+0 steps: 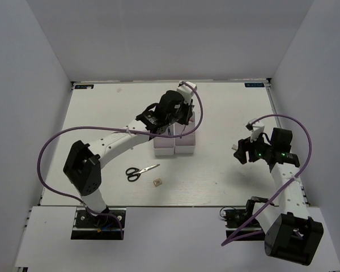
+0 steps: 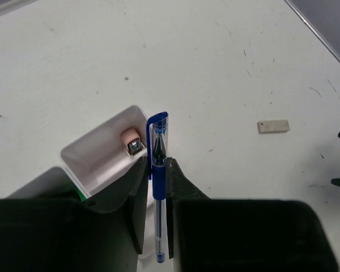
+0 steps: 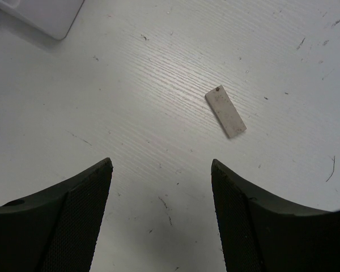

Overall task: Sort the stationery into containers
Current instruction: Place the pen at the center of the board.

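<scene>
Two arms work over the table [image 1: 226, 181]. The left gripper [image 2: 157, 164] pinches the blue pen [image 2: 159, 187], whose cap reaches out past the fingertips, high above the bins [image 2: 102, 135]. The right gripper [image 3: 161, 164] is spread wide above bare table, and the eraser [image 3: 225, 111] lies free at its 1 o'clock. The scissors [image 1: 140, 171] and the beige block [image 1: 157, 182] lie at 7 o'clock from the bins, with open room around them.

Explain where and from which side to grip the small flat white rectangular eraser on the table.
Probably pinch the small flat white rectangular eraser across its narrow width, on the two long edges, coming straight down. It lies flat on the white table, offering only thin sides, and slants slightly to the open right gripper, so turn the wrist a little.
</scene>
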Available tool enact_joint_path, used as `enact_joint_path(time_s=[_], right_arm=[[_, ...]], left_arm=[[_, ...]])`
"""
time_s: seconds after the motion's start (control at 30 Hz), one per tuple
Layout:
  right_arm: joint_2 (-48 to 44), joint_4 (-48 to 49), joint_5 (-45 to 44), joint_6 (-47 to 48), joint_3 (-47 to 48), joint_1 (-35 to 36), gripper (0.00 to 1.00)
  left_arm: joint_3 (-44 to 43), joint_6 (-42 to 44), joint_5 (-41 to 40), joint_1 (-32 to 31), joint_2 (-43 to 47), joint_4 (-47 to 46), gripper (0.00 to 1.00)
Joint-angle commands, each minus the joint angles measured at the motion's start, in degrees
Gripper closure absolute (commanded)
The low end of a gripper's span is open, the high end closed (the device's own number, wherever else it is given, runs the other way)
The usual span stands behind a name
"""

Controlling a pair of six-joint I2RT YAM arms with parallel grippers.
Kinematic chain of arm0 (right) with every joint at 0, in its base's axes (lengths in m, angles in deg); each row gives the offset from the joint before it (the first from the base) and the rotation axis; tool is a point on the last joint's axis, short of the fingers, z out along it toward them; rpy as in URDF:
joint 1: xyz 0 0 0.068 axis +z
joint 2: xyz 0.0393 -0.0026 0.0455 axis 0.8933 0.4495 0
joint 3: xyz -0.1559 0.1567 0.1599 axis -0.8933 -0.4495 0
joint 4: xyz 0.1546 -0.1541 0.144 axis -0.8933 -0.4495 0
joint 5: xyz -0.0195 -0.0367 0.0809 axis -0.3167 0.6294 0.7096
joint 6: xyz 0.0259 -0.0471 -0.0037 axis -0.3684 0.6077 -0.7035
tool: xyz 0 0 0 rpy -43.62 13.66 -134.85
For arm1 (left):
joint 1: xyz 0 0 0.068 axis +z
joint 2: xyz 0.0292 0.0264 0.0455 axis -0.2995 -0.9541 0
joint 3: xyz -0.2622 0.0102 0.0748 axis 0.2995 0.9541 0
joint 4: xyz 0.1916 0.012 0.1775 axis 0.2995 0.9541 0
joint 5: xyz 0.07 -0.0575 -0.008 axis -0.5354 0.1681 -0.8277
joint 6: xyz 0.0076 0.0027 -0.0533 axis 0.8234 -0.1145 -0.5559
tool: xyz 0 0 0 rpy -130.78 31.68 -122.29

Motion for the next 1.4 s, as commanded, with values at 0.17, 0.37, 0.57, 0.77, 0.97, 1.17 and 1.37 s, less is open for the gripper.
enact_joint_path(time_s=[0.17, 0.37, 0.57, 0.77, 0.97, 1.17, 1.37], right_arm=[[1.6, 3.0, 0.6, -0.2, -1.3, -0.2, 0.27], [2.3, 3.5, 0.9, 0.1, -1.9, -0.2, 0.27], [2.4, 4.0, 1.6, 0.1, -2.0, -0.3, 0.24], [2.3, 3.9, 1.7, 0.4, -2.1, -0.2, 0.21], [1.6, 3.2, 2.0, 0.2, -2.0, -0.3, 0.21], [1.7, 3.1, 2.0, 0.4, -2.1, -0.2, 0.21], [2.2, 3.1, 2.0, 0.6, -2.2, -0.2, 0.21]], left_arm=[[-2.2, 0.3, 10.7, 5.4, -5.0, -10.9, 0.99], [-1.4, 0.3, 13.4, 7.2, -7.2, -12.5, 0.99], [1.3, 0.4, 14.8, 7.6, -7.4, -15.2, 0.99], [4.3, 2.1, 15.5, 6.7, -6.7, -16.3, 0.99], [5.4, 3.9, 14.6, 5.8, -6.4, -16.1, 0.99], [5.0, 3.7, 14.3, 5.5, -5.3, -16.4, 0.99], [2.7, 4.1, 14.9, 4.8, -3.4, -16.6, 0.99]])
